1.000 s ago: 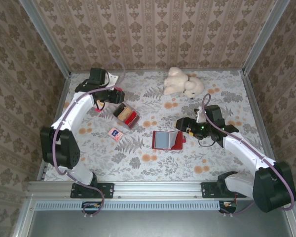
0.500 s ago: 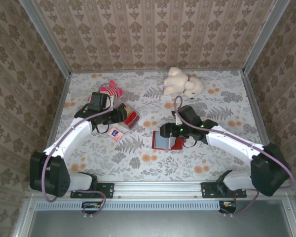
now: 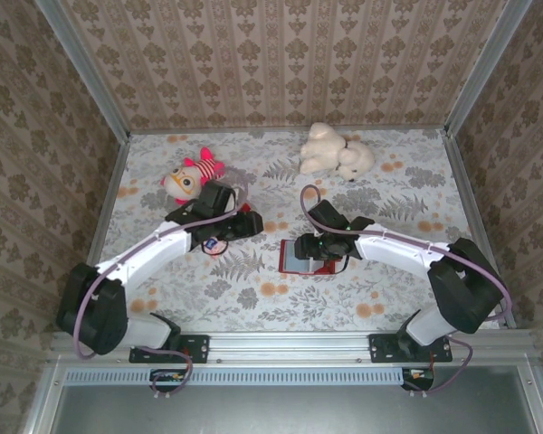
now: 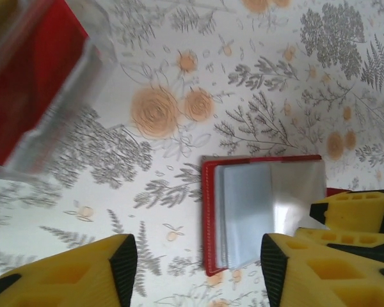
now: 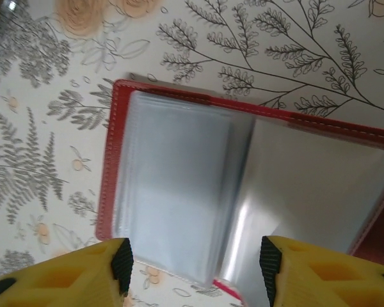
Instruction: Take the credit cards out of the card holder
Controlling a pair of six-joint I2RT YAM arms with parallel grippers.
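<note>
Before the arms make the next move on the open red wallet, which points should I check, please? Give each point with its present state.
1. Small flat red folding wallet lies open on the floral table: ok.
2. Right gripper is over the wallet, jaws open: ok.
3. Left gripper is near the wallet, jaws open: ok.
4. A plastic card shows in the grey-blue pockets: cannot tell, they look blank.
5. Clear plastic box with red contents lies apart from the wallet: ok.
</note>
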